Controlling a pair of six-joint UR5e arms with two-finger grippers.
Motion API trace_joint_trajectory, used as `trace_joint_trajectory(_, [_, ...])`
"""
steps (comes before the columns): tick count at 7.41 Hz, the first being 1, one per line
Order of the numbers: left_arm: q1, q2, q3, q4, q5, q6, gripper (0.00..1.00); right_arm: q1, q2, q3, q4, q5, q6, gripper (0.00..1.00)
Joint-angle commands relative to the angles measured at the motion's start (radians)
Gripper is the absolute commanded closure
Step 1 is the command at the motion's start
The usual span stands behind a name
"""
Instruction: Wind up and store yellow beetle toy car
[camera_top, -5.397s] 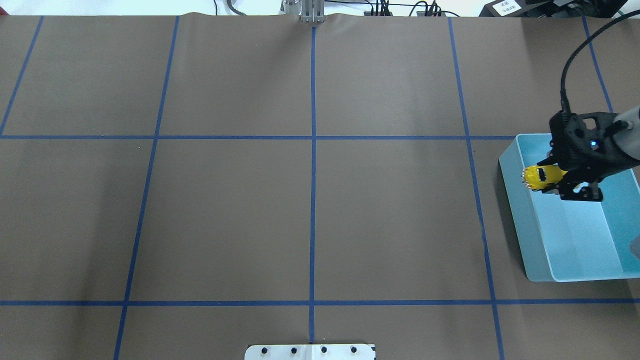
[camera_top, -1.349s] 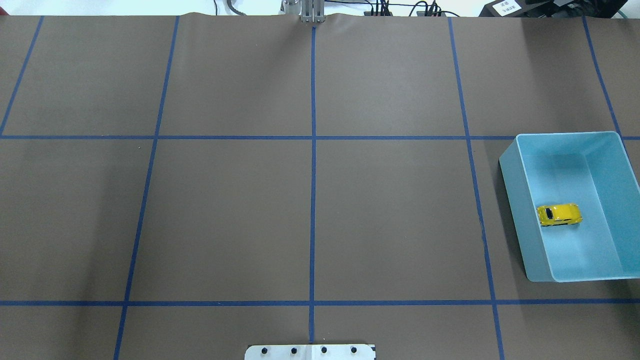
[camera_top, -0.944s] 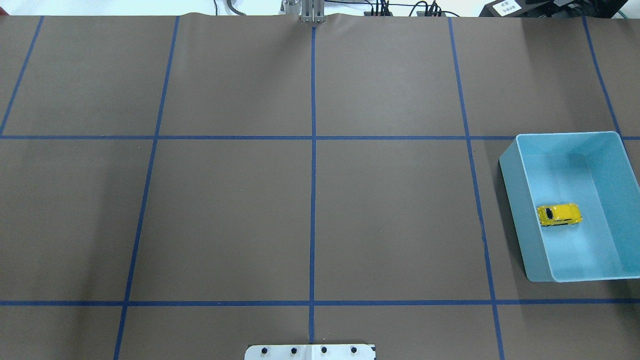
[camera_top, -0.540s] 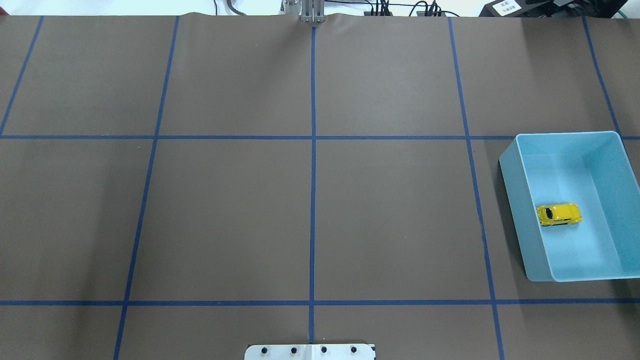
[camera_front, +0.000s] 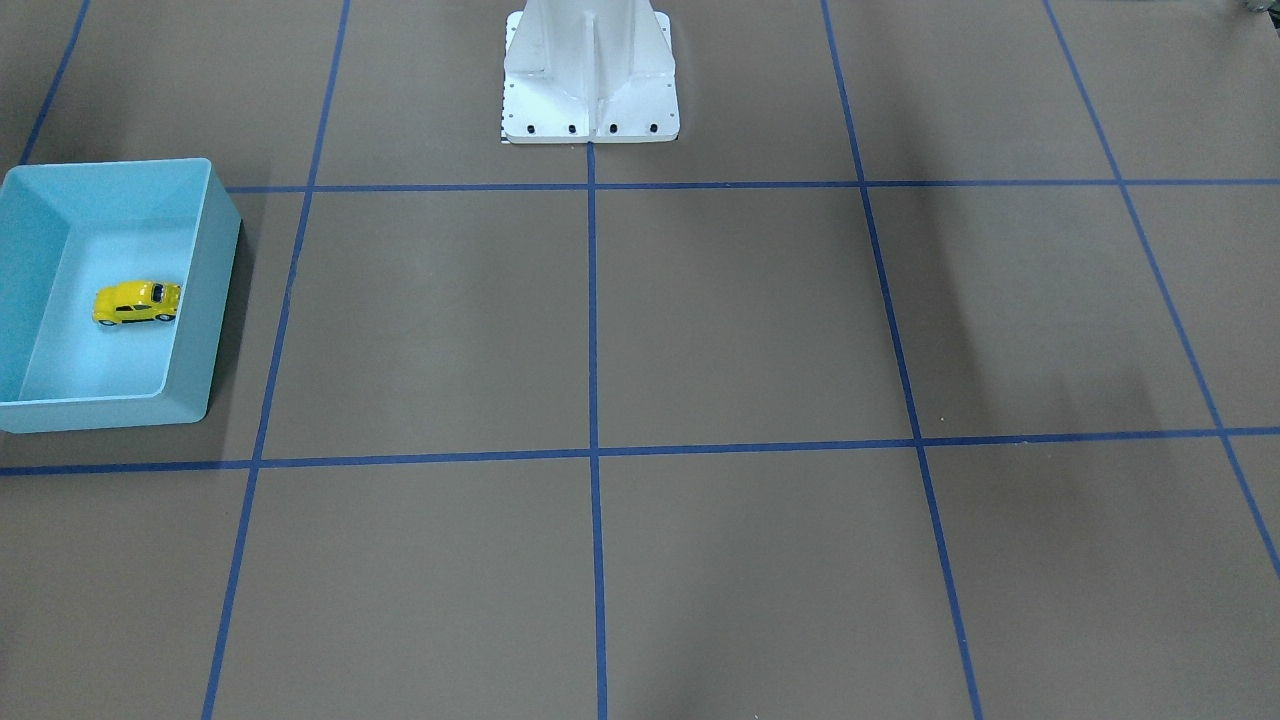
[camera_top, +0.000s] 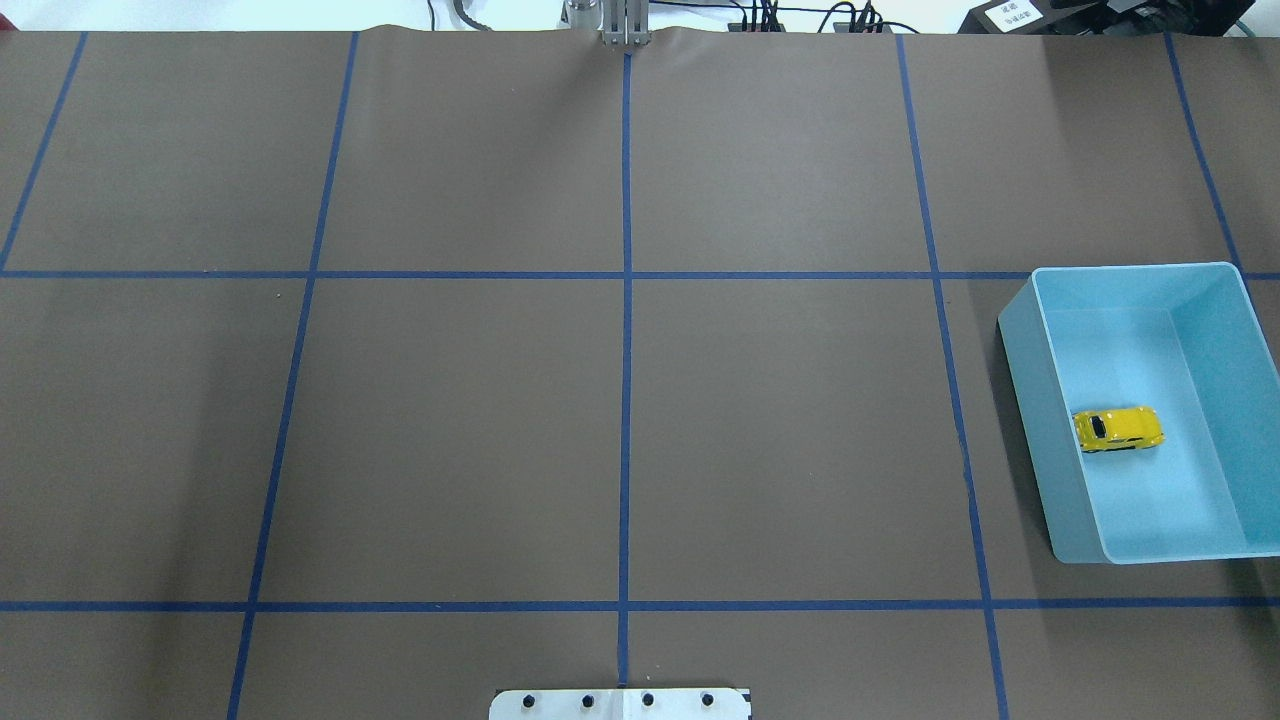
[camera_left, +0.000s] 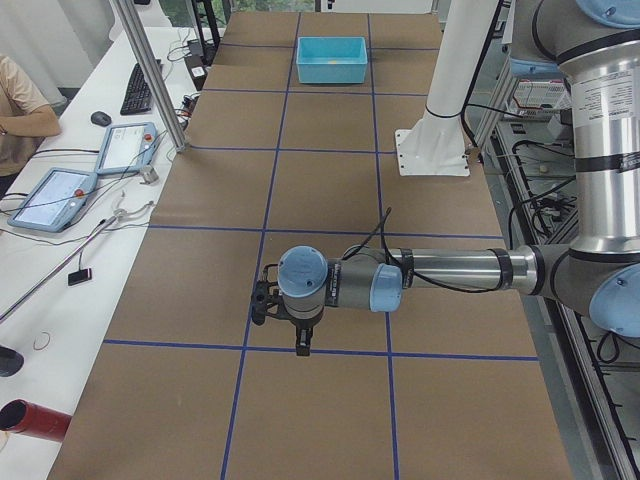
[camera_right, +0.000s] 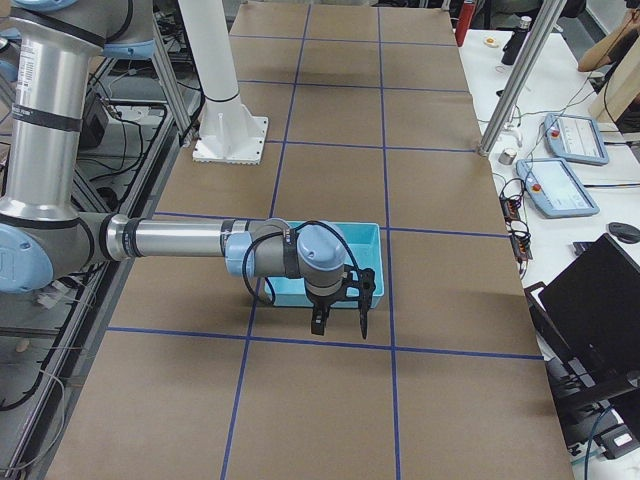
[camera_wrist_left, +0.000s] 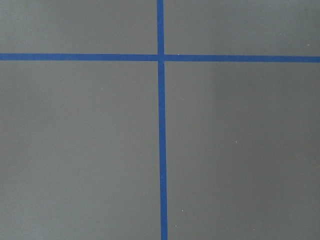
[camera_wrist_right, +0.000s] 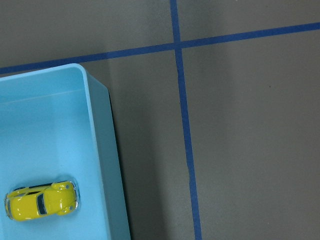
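Your right end effector (camera_right: 340, 326) hangs over the right end of the bench, fingers pointing down, close to the blue bin (camera_right: 368, 240) but holding nothing you can see. It appears only in the side view, and it is open. The left end effector (camera_left: 283, 326) hovers over the left end of the bench above a crossing of blue tape lines (camera_wrist_left: 161, 57), and its state cannot be told.

The yellow car (camera_top: 1118, 428) sits on its wheels on the floor of the bin (camera_top: 1028, 400). It lies across the bin's short width, just beside the wall that faces the middle of the bench. From your side you see the car (camera_front: 137, 302) in the bin (camera_front: 215, 300) at the robot's right end of the bench, roughly midway between the robot's edge and yours. The right wrist camera shows a thin gap between the car (camera_wrist_right: 41, 201) and that wall (camera_wrist_right: 102, 160).
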Motion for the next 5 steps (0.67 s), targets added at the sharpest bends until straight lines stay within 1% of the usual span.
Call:
trace_joint_trajectory(1, [-0.001,0.002,0.005,0.000,0.008,-0.002,0.00,0.022,-0.005,0.000,0.000,-0.002,-0.001,0.00])
trace_joint_trajectory(5, [-0.009,0.002,0.011,0.000,0.011,-0.003,0.00,0.037,-0.019,0.002,0.000,-0.004,-0.004,0.00])
